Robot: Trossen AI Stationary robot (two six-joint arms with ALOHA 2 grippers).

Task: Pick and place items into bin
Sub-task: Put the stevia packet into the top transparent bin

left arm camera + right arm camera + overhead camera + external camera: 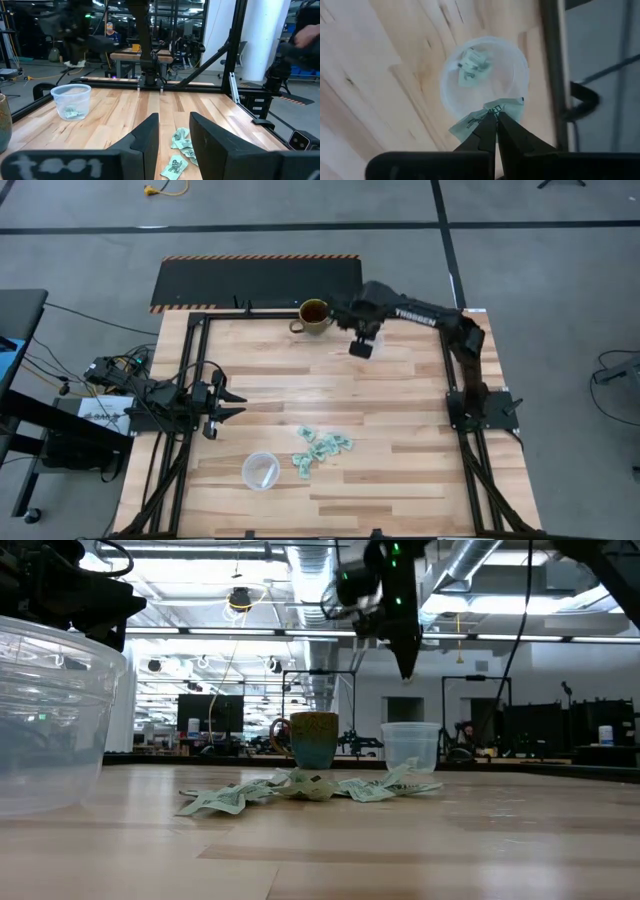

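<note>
Several pale green crinkly items [322, 445] lie in a loose pile on the wooden table near its front middle; the low view shows the pile [310, 788] too. A small clear cup [485, 80] stands near the table's far edge beside a mug, with one item [472, 65] lying in it. My right gripper [495, 116] hangs above that cup, pointing steeply down, shut on another item [480, 120]. In the high view my right gripper [360, 347] hides the cup. My left gripper [174, 135] waits level at the table's left side, open and with nothing between its fingers. My right gripper pinches the item by one edge [490, 111] between its two fingertips. The fingers come from above, slanting steeply down. The item sticks out past the fingertips, lifted clear of the table and hanging over the clear cup's mouth.
A yellow-green mug [314, 315] stands at the far edge, left of the right gripper. A wide clear bowl [260, 470] sits near the front, left of the pile. Black frame rails [455, 380] run along the table's sides.
</note>
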